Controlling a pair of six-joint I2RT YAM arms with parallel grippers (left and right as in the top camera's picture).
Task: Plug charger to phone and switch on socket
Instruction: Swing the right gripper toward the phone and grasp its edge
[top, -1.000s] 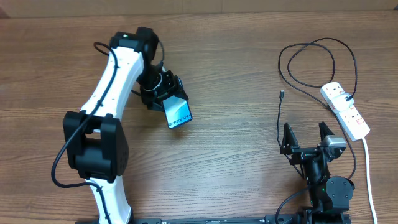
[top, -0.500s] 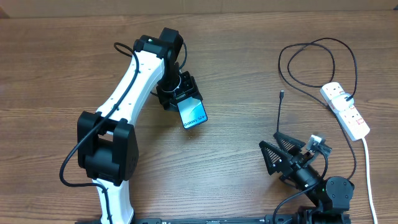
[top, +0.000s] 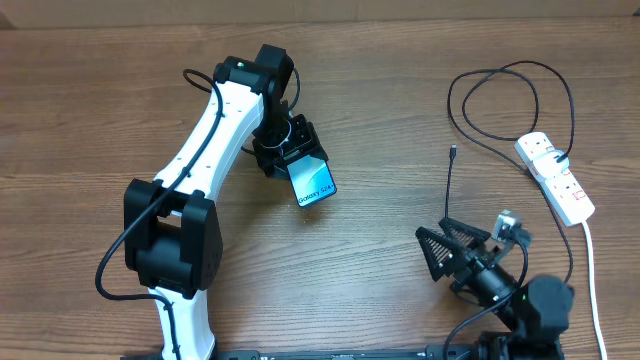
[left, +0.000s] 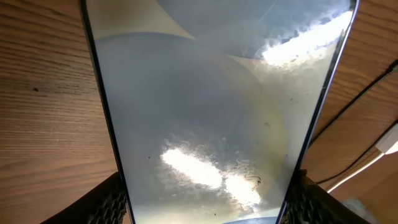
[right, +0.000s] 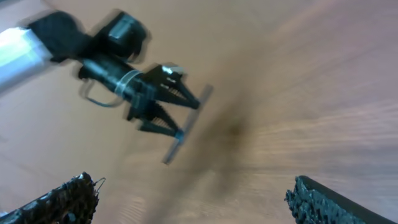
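The phone, its light blue screen facing up, hangs tilted above the table's middle with my left gripper shut on its upper end. In the left wrist view the phone fills the frame between both fingers. The charger is a thin black cable. Its small plug lies on the table at the centre right. The cable loops back to the white socket at the right edge. My right gripper stands open near the front right, pointing left, with nothing in it. The blurred right wrist view shows the phone edge-on.
A thick white cord runs from the socket toward the front right corner. The white left arm reaches over the left half of the wooden table.
The left arm has carried the phone to the right. The right gripper has swung from pointing up the table to pointing left, still open. Little has moved in the last half second.
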